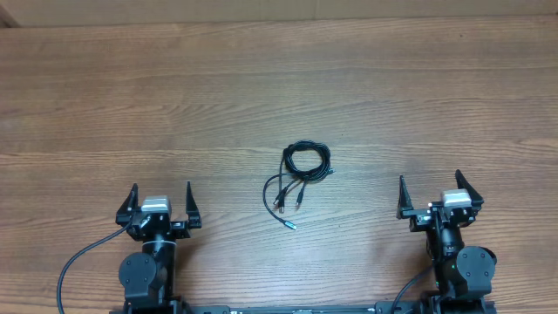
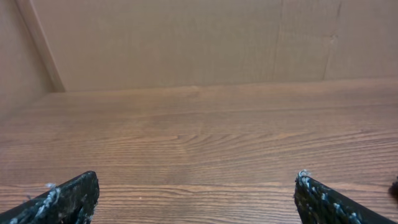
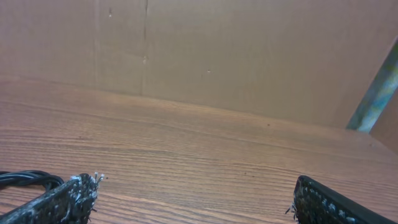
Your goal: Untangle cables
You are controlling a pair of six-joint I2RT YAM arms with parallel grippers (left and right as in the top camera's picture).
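Looking at a small bundle of thin black flexible cables (image 1: 307,160) on the brown wood-grain table (image 1: 261,70), roughly centred between both arms and well apart from each. Coiled tight at the far side, with several silver-tipped plug ends trailing loose toward the near edge. Reading the black two-finger left gripper (image 1: 161,187) as spread wide, holding nothing. Same for the right gripper (image 1: 430,179): spread wide, empty, with only a sliver of the cables (image 3: 25,179) at the lower left of its wrist view. Judging progress at zero: nothing grasped, coil intact. Left to do: reach in, pin one strand, pull the rest free, lay out separately.
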